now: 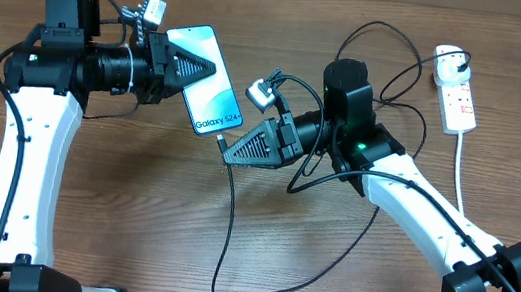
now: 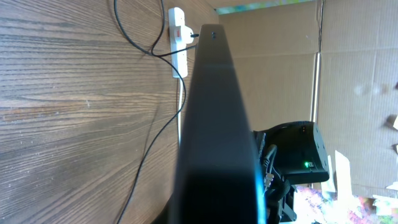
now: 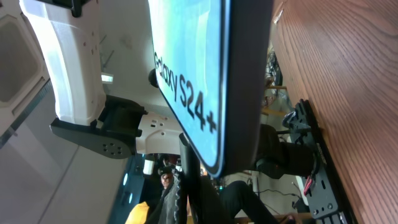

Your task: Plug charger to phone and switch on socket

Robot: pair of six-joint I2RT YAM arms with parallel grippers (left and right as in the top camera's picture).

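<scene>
Slim teal-screened Galaxy smartphone [image 1: 210, 84] tilted screen-up, the thin black charger cable [image 1: 233, 213] just short of its lower end; the cable's white plug adapter [image 1: 449, 60] sits in the white power strip [image 1: 460, 107]

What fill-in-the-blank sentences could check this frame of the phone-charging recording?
1. The left gripper is shut on the phone, whose screen reads Galaxy ____.
2. The right gripper is shut on the tip of the charger, whose cable is ____ in colour.
3. The socket lies on the table on the side of the ____ arm.
Missing words: S24+; black; right.
</scene>
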